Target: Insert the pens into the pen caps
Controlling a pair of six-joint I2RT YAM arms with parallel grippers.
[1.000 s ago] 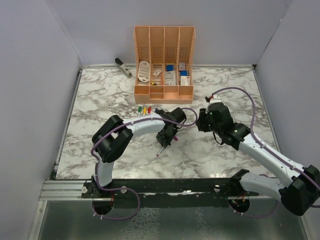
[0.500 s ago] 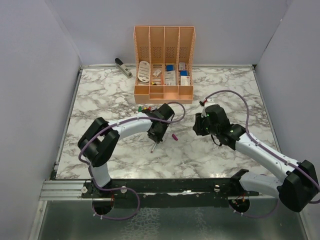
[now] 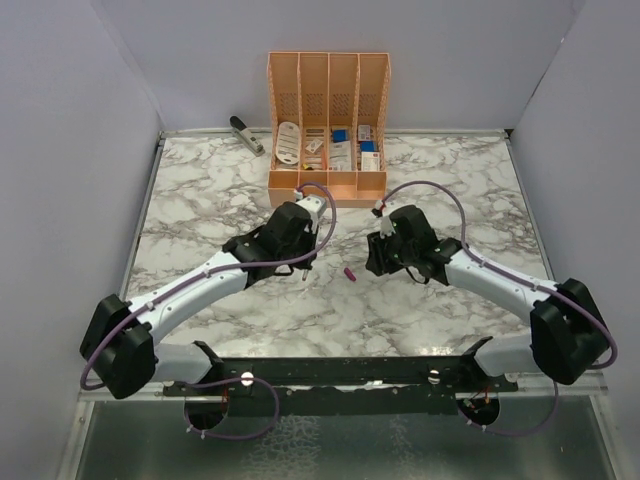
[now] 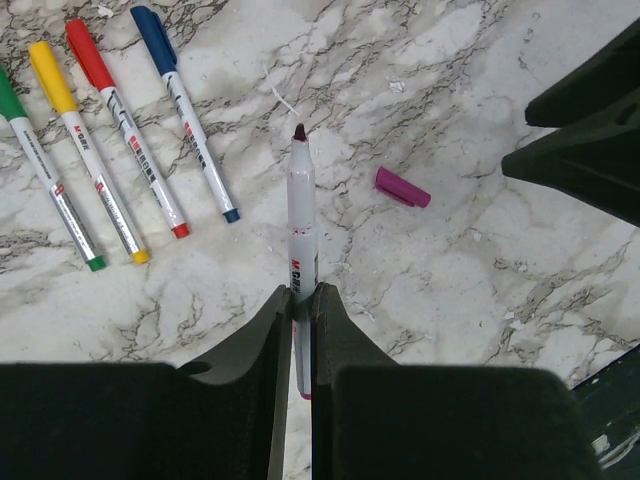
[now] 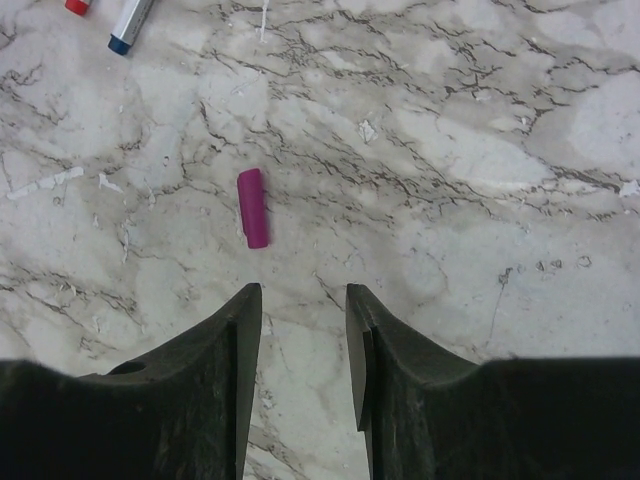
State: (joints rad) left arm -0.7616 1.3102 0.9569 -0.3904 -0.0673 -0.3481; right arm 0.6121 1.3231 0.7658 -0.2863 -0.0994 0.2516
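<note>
Now the purple cap lies loose on the worktop, as it did a second ago. The right hand has swung in over it, fingers spread wider, the cap just ahead of them. The left hand stays clamped on the uncapped pen, drawn back beside four capped pens. Probably the cap must be regrasped before the last insertion.

Four capped pens, green, yellow, red and blue, lie side by side, slanted, upper left of left wrist view. The fifth pen, uncapped, dark tip up-frame, is pinched in left gripper, centre. The purple cap lies flat to its right, not touching.
</note>
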